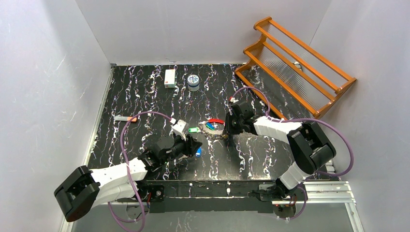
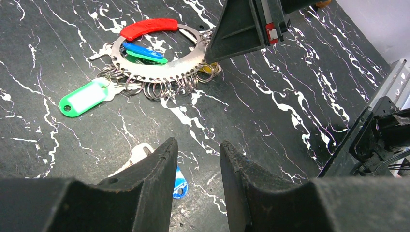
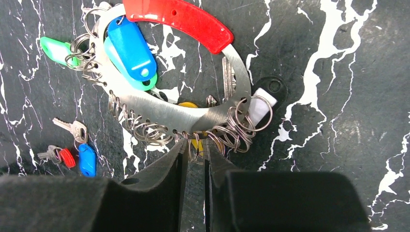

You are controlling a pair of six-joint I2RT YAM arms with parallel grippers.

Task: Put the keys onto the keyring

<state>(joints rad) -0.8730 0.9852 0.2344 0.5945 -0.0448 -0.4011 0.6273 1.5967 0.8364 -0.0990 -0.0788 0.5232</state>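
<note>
keyring (image 3: 164,113) is lying flat on the black table (image 1: 145,92) between the two claws. it is showing as a silver crescent plate with a red grip (image 3: 179,17) on the side away from the right claw (image 3: 196,145), and small split rings (image 3: 145,131) are hanging all along its opposite edge. a blue tag (image 3: 130,48) is resting inside the keyring's curve, and a green tag (image 2: 84,96) is trailing off its rim on the left arm's side.

the right claw is pressing in at the keyring's ringed edge. its jaws are standing almost together with only a thin slit between them, and the tips are sitting among the split rings. i cannot tell whether they are pinching one.

the left claw (image 2: 198,145) is hovering near the keyring but apart from it. its jaws are standing open and holding nothing.

loose keys (image 3: 72,129) are lying on the table apart from the keyring, on the left claw's side: a red-tagged one and a blue-tagged one. the blue-tagged one is lying just under the left claw.
</note>
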